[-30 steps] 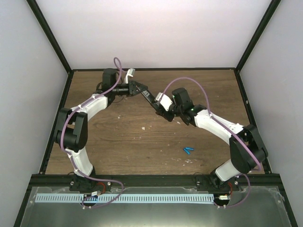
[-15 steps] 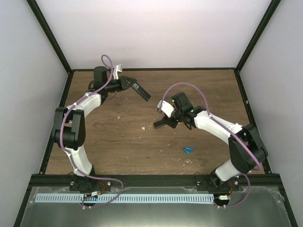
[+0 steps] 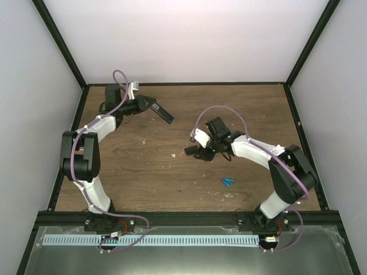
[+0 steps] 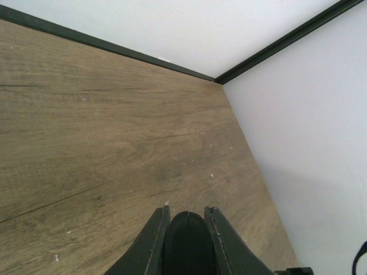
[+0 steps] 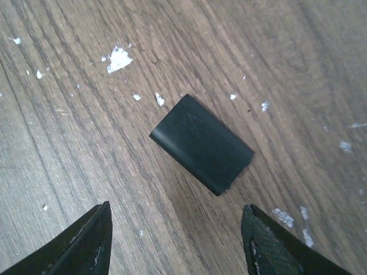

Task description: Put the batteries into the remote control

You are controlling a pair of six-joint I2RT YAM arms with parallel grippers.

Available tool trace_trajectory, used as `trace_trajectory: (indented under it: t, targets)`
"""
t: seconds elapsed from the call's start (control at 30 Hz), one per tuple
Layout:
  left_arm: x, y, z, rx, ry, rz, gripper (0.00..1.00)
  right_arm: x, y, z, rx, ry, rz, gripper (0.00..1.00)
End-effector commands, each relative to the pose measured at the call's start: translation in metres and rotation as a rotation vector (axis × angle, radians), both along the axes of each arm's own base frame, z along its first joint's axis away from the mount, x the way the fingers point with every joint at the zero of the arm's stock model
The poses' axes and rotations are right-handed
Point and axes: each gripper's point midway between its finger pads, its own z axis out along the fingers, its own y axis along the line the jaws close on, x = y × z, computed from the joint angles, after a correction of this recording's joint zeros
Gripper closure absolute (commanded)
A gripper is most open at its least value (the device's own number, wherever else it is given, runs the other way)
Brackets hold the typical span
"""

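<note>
Your left claw (image 3: 141, 104) clamps the remote control (image 3: 163, 111) near the far-left corner of the table (image 3: 137, 172). Your right claw (image 5: 178, 238) stands open over a small black cover (image 5: 202, 144) mid-table. The batteries (image 3: 228, 182) lie toward the near-right edge, well apart from both claws.

The remote control (image 3: 162, 111) is in the far left part of the scene. One end is clamped in the left gripper (image 3: 144, 103) above the desk (image 3: 143, 166), and the free end points right and toward the near edge. The right gripper (image 3: 192, 151) hangs near the desk's middle, to the right of the remote control, nearer than it and well apart from it. Directly beneath the right gripper a small flat piece (image 5: 202, 143) lies on the desk, framed between the spread jaws and touching neither. The batteries (image 3: 228, 182) lie together on the desk, touching at one end, nearer than the right gripper and to its right.
</note>
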Motion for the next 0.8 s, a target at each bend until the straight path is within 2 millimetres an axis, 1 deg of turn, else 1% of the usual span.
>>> trace_trajectory:
  t: [0.0,0.1,0.23,0.33,0.47,0.77]
  targets:
    - [-0.005,0.006,0.023,0.013,-0.086,-0.008,1.00,0.008,0.009,-0.005,-0.014,-0.009,0.040,0.46]
    - [-0.007,0.007,0.021,0.023,-0.084,-0.005,1.00,0.017,0.010,-0.016,-0.053,-0.010,0.042,0.45]
    - [-0.009,0.008,0.020,0.023,-0.081,-0.005,1.00,0.035,0.009,-0.022,-0.095,-0.042,0.014,0.44]
    - [-0.009,0.009,0.021,0.023,-0.083,-0.002,1.00,0.042,0.006,-0.029,-0.139,-0.052,0.000,0.42]
    - [-0.008,0.010,0.024,0.023,-0.087,0.001,1.00,0.048,0.000,-0.038,-0.186,-0.061,-0.014,0.41]
    - [-0.007,0.016,0.025,0.026,-0.084,0.012,1.00,0.058,-0.002,-0.050,-0.233,-0.065,-0.026,0.41]
